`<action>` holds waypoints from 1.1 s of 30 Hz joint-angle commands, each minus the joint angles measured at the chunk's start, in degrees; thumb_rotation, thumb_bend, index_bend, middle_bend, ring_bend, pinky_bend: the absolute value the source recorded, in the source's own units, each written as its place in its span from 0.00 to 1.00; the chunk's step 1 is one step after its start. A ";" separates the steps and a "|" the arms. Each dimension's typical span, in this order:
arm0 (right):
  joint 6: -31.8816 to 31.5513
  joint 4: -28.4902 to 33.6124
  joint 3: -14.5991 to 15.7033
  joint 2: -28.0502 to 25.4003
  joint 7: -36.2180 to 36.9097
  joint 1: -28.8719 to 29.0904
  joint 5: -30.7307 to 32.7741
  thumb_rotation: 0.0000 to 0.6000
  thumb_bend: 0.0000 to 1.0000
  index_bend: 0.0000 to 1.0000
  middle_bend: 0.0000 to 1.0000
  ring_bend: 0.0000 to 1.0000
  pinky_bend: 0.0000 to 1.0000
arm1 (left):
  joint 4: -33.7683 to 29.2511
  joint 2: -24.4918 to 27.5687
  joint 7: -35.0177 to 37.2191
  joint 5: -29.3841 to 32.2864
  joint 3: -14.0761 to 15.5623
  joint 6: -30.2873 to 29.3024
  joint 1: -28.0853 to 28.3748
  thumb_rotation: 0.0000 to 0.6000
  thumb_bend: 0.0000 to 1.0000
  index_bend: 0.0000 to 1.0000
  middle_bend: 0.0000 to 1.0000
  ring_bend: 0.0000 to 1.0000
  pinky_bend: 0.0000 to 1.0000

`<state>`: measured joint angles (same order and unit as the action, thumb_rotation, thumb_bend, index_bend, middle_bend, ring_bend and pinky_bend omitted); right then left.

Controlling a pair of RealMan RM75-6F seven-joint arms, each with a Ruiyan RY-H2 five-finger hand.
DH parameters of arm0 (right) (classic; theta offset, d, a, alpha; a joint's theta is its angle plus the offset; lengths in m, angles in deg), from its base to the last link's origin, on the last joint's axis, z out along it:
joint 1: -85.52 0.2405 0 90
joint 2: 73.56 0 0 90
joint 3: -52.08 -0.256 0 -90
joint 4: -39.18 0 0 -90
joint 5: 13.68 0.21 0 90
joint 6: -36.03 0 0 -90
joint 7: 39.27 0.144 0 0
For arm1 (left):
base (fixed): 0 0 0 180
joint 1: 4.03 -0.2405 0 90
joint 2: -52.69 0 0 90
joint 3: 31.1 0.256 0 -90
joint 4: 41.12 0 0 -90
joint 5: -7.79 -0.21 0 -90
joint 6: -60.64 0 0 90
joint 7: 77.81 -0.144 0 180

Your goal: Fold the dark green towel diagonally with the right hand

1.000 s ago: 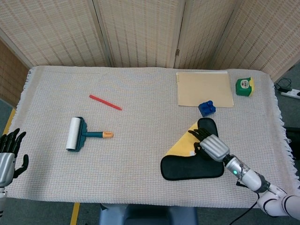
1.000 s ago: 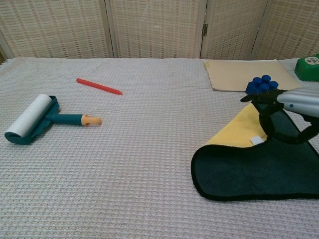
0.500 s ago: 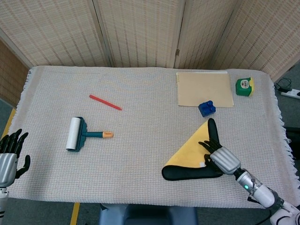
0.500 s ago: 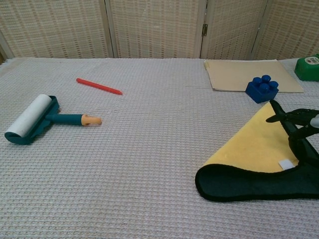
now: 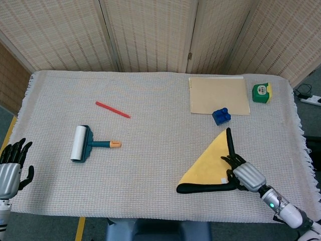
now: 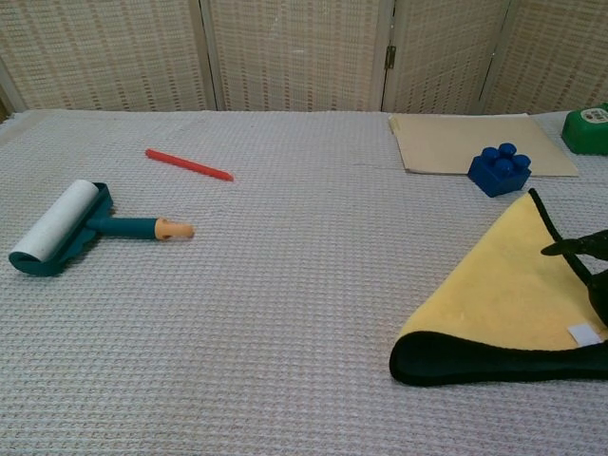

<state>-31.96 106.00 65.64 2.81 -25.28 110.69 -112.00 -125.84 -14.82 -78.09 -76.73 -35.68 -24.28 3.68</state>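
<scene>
The dark green towel (image 5: 210, 161) lies at the front right of the table, folded over into a triangle with its yellow underside up. Its dark fold (image 6: 494, 359) runs along the near side. My right hand (image 5: 246, 174) sits at the triangle's right corner and grips the turned-over edge there, dark fingers lying on the yellow face. The chest view shows only those fingers (image 6: 581, 249) at its right border. My left hand (image 5: 11, 165) hangs off the table's front left corner, fingers apart, holding nothing.
A lint roller (image 5: 83, 143) and a red pen (image 5: 113, 109) lie on the left half. A blue brick (image 5: 221, 116) sits just behind the towel's tip, with a tan folder (image 5: 218, 94) and a green tape measure (image 5: 261, 93) further back.
My right hand has drawn the towel's edge toward the front right. The dark face has shrunk to a thin fold and the yellow triangle now lies flatter. The left hand barely moved.
</scene>
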 commanded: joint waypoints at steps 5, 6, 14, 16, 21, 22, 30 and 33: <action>-1.30 -1.01 0.14 -0.35 0.33 -1.90 -0.16 1.00 0.56 0.59 0.08 0.05 0.00 | 0.22 -0.19 -0.25 0.14 0.04 0.33 0.14 1.00 0.64 0.00 0.03 0.00 0.00; -1.28 -1.24 0.13 -0.34 0.42 -2.11 -0.08 1.00 0.56 0.59 0.08 0.05 0.00 | 0.26 -0.25 -0.32 0.19 0.07 0.48 0.19 1.00 0.64 0.00 0.03 0.00 0.00; -0.83 -3.63 -0.21 0.21 2.67 -3.07 0.17 1.00 0.56 0.59 0.08 0.05 0.00 | 0.57 -0.75 -1.05 0.48 0.20 1.24 0.50 1.00 0.65 0.00 0.03 0.00 0.00; -0.70 -4.10 -0.16 0.55 3.11 -3.06 -0.18 1.00 0.56 0.59 0.08 0.05 0.00 | 0.60 -0.79 -1.06 0.67 0.14 1.38 0.55 1.00 0.64 0.00 0.03 0.00 0.00; 1.15 -3.86 0.27 0.06 3.06 -3.02 -0.17 1.00 0.56 0.37 0.01 0.02 0.00 | 0.67 -0.79 -1.09 0.89 0.06 1.38 0.54 1.00 0.65 0.00 0.03 0.00 0.00; 1.47 -3.36 0.29 -0.32 3.02 -3.01 -0.01 1.00 0.56 0.29 0.00 0.01 0.00 | 0.68 -0.79 -1.10 0.94 0.04 1.41 0.55 1.00 0.64 0.00 0.03 0.00 0.00; 2.41 0.73 -0.59 -3.31 0.19 -3.52 1.59 1.00 0.56 0.00 0.00 0.00 0.00 | 0.16 -0.88 -1.92 1.38 0.03 1.62 0.55 1.00 0.65 0.00 0.01 0.00 0.00; 2.06 2.65 -0.26 -4.74 -1.46 -3.80 1.02 1.00 0.55 0.00 0.00 0.00 0.00 | 0.02 -0.85 -2.01 1.28 0.04 1.40 0.48 1.00 0.64 0.00 0.01 0.00 0.00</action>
<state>-29.74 107.89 65.23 -1.28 -26.05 107.07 -110.70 -125.81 -15.68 -80.08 -75.44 -35.64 -22.88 4.18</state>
